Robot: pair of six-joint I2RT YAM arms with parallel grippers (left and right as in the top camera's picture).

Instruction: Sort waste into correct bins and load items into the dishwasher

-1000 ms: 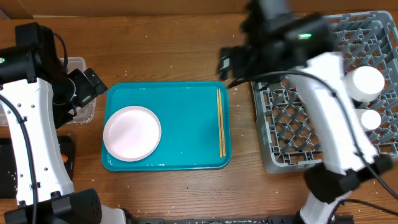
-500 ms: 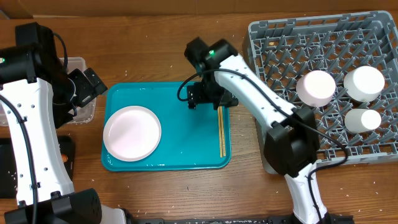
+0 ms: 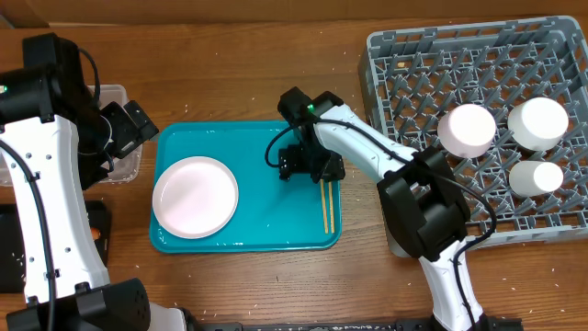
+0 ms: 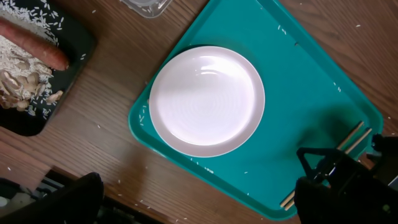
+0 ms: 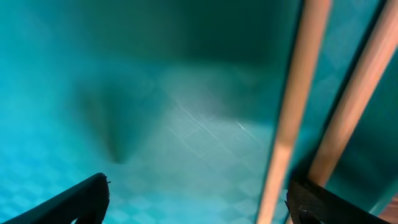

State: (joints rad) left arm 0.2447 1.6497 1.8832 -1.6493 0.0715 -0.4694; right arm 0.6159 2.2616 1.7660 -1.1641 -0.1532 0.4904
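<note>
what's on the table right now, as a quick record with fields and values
teal tray: mid-table, holds plate and chopsticks
plate: flat on the tray's left side, empty
chopsticks: side by side along the tray's right edge
right jaws: open, low over the tray at the chopsticks' far end
left jaws: open, nothing between them, off the tray's left
dish rack: right of the tray, with three white pieces in it
black tray: holds carrot and rice scraps
</note>
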